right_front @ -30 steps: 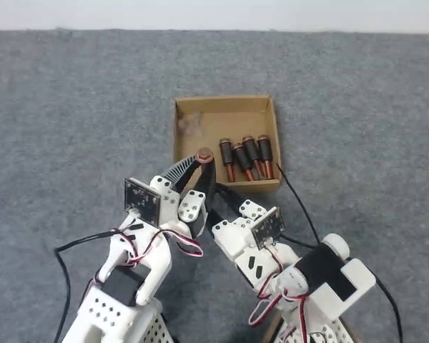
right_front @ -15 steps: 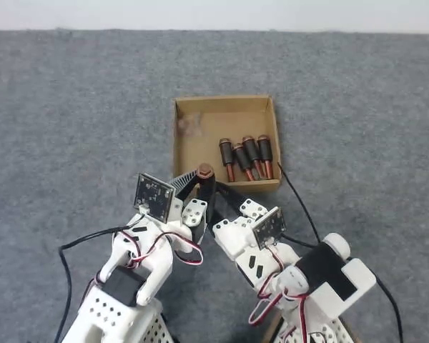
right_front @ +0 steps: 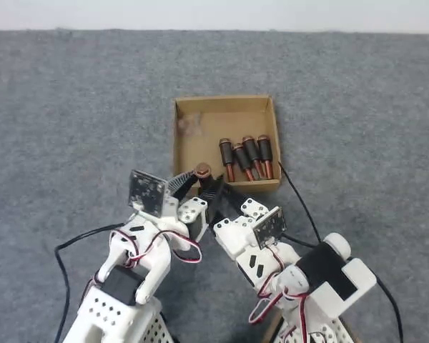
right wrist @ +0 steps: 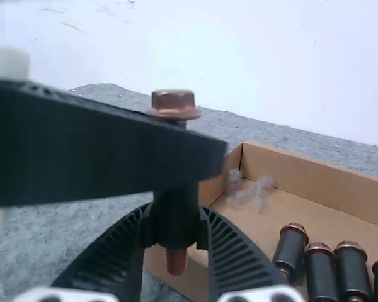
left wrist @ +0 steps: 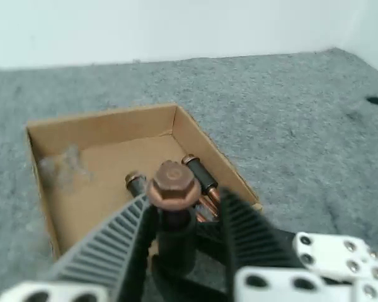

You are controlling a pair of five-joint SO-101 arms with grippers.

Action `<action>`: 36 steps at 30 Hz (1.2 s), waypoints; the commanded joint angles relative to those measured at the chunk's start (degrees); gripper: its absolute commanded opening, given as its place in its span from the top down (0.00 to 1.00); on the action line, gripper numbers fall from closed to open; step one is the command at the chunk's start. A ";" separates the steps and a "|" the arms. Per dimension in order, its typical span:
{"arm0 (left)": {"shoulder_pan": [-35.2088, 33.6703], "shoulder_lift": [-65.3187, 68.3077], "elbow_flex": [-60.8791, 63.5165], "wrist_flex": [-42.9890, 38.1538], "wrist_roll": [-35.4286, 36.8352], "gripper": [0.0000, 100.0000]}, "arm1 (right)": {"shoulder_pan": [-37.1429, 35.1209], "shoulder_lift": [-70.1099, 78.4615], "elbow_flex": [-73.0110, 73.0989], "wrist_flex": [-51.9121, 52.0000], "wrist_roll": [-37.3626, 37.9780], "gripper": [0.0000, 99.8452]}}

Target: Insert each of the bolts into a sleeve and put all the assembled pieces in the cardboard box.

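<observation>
- My right hand pinches the sleeve, bolt inside, by the box's near wall.
- My left hand is beside it; I can't tell its grip.
- Probably hard, light, slippery: hold the sleeve's middle.

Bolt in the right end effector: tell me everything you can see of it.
The bolt looks like copper-coloured metal with a flanged hex head. It stands upright, head up. Its shank runs through a black sleeve, and the tip pokes out below. The right end effector clamps the sleeve, at the near edge of the cardboard box.
</observation>
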 commanded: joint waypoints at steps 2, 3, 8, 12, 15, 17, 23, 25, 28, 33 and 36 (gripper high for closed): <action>-2.02 0.53 -0.66 0.70 1.85 0.77 | 1.54 -0.31 0.79 -2.51 0.53 0.99; -1.85 0.53 -0.66 0.70 1.85 0.77 | 1.54 -0.31 0.79 -2.51 0.53 0.99; -1.49 0.53 -0.92 0.62 1.93 0.77 | 1.54 -0.31 0.79 -2.51 0.53 0.99; -1.49 0.53 -2.07 0.62 1.93 0.77 | 1.63 -0.31 0.70 -2.42 0.53 0.99; -2.02 0.53 -5.23 0.88 1.93 0.77 | 1.80 -0.31 0.70 -2.33 0.53 0.99; -2.37 0.53 -7.60 1.49 1.85 0.77 | 2.68 -0.31 0.62 -2.42 0.35 0.99; -8.26 0.53 -13.05 7.21 1.67 0.77 | 4.70 -0.22 -0.70 -2.07 0.18 0.99; -12.31 0.53 -14.02 7.38 1.67 0.77 | 5.14 -0.22 -0.79 -1.98 0.18 0.99; -19.16 0.53 -14.81 7.38 1.67 0.77 | 5.93 -0.22 -1.32 -0.57 0.18 0.99; -29.63 0.53 -13.85 8.62 1.67 0.83 | 6.02 -0.22 -2.11 1.71 0.53 0.99; -34.37 0.53 -12.62 10.20 1.67 0.94 | 7.43 -0.22 -2.11 1.54 0.53 0.99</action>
